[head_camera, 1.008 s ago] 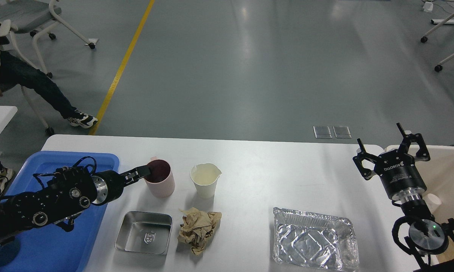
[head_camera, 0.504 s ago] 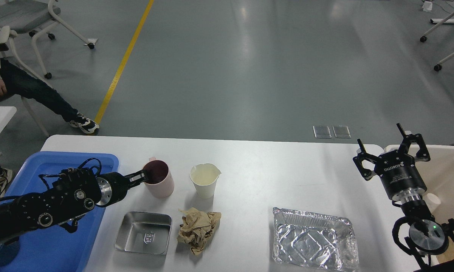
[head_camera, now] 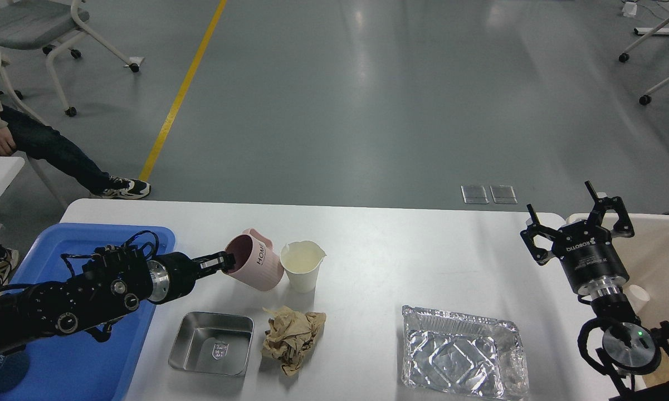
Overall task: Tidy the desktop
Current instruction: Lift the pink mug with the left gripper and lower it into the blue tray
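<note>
The white desktop point(head_camera: 379, 250) fills the lower half of the view, with lots of bare room across its middle and back edge. Left gripper point(head_camera: 226, 260) is pinched on the rim of a pink mug point(head_camera: 254, 269), tipped toward it and touching the white paper cup point(head_camera: 302, 265). The blue tray point(head_camera: 78, 356) hangs off the left edge. Steel dish point(head_camera: 212, 343) and foil pan point(head_camera: 461, 353) are both empty, with a crumpled brown paper point(head_camera: 292, 333) between them. Right gripper point(head_camera: 576, 228) is spread open beside the beige bin point(head_camera: 665, 262).

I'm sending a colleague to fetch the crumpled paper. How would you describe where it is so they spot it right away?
On the white desktop, look along the near edge, left of centre. The crumpled brown paper lies just right of the square steel tray, in front of the white paper cup. It is the only soft, wrinkled, tan thing there.
</note>
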